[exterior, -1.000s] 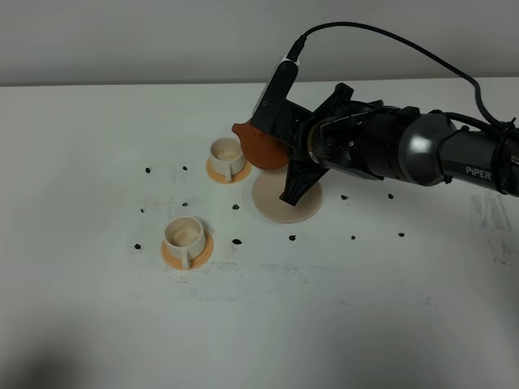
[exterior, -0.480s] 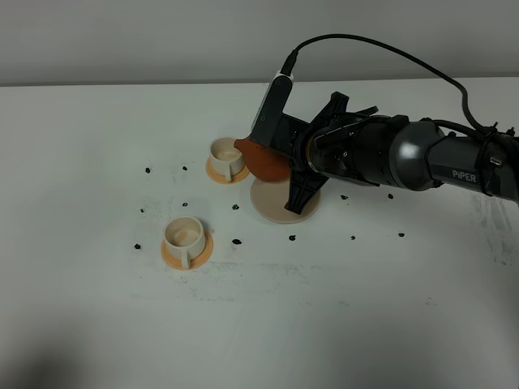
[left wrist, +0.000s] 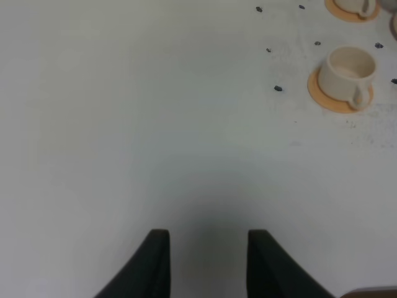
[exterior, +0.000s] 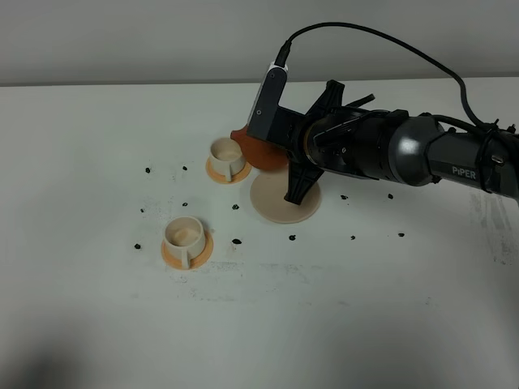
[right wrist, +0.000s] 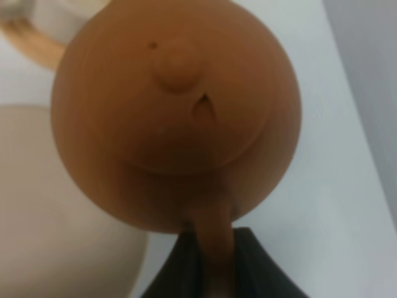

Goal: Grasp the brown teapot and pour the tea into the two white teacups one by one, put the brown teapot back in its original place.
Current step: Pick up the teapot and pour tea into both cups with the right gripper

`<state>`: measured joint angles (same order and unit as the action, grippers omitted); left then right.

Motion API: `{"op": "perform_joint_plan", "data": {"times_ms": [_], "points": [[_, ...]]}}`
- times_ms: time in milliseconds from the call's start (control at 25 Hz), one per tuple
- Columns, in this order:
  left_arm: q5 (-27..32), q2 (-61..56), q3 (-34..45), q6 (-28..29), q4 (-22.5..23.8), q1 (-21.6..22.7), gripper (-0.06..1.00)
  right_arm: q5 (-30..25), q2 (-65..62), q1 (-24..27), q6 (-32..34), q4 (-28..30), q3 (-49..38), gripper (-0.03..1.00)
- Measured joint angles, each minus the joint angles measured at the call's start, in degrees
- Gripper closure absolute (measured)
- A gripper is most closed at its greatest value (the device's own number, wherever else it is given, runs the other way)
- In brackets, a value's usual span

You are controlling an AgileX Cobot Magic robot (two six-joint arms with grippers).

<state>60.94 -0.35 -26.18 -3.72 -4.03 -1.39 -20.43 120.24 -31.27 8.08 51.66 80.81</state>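
The brown teapot point(exterior: 257, 151) hangs tilted in the air, above the left edge of the beige disc coaster point(exterior: 285, 199), with its spout by the rim of the far white teacup point(exterior: 226, 156). My right gripper point(exterior: 280, 146) is shut on the teapot's stick handle. In the right wrist view the teapot point(right wrist: 177, 112) fills the frame, with the gripper point(right wrist: 211, 264) clamped on the handle and the beige disc point(right wrist: 49, 205) below. The near white teacup point(exterior: 185, 234) stands on its orange coaster. My left gripper point(left wrist: 208, 264) is open and empty above bare table, and both cups show at the edge of its view point(left wrist: 350, 71).
Small dark specks point(exterior: 237, 241) are scattered on the white table point(exterior: 340, 316) around the cups and the disc. The right arm point(exterior: 422, 154) with its cable reaches in from the right. A pale wall point(exterior: 162, 40) runs behind the table.
My right wrist has rolled a little further. The teapot has shifted slightly toward the far cup. The cups and the left gripper have not moved.
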Motion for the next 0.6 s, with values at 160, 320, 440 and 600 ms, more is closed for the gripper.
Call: {"op": "perform_joint_plan", "data": {"times_ms": [160,320,440,600], "points": [[0.0,0.0,0.0,0.0,0.0,0.0,0.66,0.22,0.06,0.0,-0.05,0.58,0.19,0.88],[0.0,0.0,0.0,0.0,0.0,0.0,0.66,0.64,0.24,0.0,-0.05,2.45,0.19,0.88],[0.0,0.0,0.0,0.0,0.0,0.0,0.66,1.33,0.24,0.0,-0.05,3.8,0.19,0.88],[0.0,0.0,0.0,0.0,0.0,0.0,0.66,1.87,0.29,0.0,-0.05,5.57,0.19,0.88]]}}
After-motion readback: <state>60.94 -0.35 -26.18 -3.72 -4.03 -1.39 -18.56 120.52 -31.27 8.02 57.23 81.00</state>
